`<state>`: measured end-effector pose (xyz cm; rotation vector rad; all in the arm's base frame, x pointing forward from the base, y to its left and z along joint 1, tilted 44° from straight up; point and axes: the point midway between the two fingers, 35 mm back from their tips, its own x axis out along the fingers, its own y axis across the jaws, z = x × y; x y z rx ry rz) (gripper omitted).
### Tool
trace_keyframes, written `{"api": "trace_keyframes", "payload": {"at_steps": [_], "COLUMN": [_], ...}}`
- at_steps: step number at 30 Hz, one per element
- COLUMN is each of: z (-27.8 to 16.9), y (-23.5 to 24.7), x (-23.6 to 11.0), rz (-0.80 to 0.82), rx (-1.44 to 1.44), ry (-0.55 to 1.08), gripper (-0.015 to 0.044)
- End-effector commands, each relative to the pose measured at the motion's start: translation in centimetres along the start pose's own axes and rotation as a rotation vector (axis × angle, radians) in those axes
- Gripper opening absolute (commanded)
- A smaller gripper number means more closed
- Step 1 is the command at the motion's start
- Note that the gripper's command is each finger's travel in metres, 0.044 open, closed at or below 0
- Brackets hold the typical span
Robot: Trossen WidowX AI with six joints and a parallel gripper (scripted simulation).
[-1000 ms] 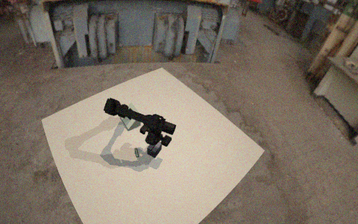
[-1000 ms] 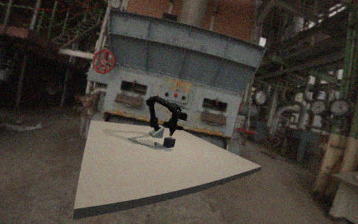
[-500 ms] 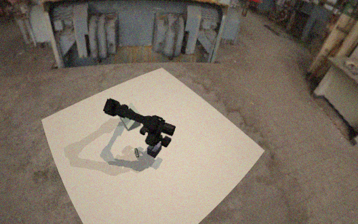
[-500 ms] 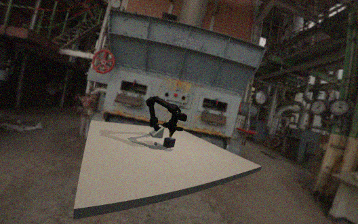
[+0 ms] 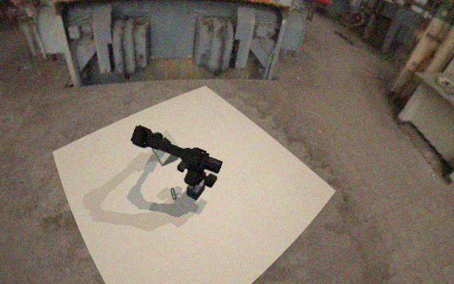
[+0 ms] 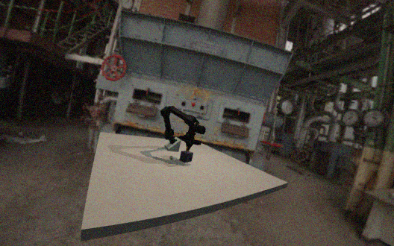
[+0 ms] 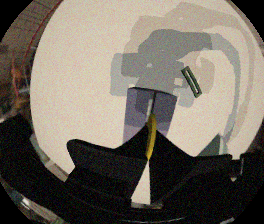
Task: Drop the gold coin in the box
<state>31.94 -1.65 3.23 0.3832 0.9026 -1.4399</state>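
- Your gripper [image 7: 148, 156] is pinching the gold coin [image 7: 151, 137] edge-on, right over the grey box [image 7: 151, 106], with the empty holder [image 7: 192, 79] just to the right.
- It's thin, stiff, probably slick metal, so grip the flat faces.
- The slot's too blurry to make out, and the fingers cover the coin's bottom half.

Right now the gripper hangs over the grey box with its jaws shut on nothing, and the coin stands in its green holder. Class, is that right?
Not quite. The wrist view shows the gripper shut on the gold coin, held edge-on above the grey box. The holder stands empty beside it.
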Motion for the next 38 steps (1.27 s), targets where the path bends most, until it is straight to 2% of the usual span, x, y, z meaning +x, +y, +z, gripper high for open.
{"api": "trace_keyframes", "payload": {"at_steps": [1,6,15,23,26,28,38], "z": [0.0,0.0,0.0,0.0,0.0,0.0,0.0], "y": [0.0,0.0,0.0,0.0,-0.3,-0.5,-0.5], "x": [0.0,0.0,0.0,-2.0,-5.2,-6.1,-6.1], "rz": [0.0,0.0,0.0,-0.001,-0.006,-0.007,-0.007], "rx": [0.0,0.0,0.0,-0.002,-0.007,-0.008,-0.008], "ry": [0.0,0.0,0.0,0.0,-0.004,-0.006,-0.006], "gripper": [0.0026,0.0157,0.0161,0.0371,0.044,0.044,0.044]}}
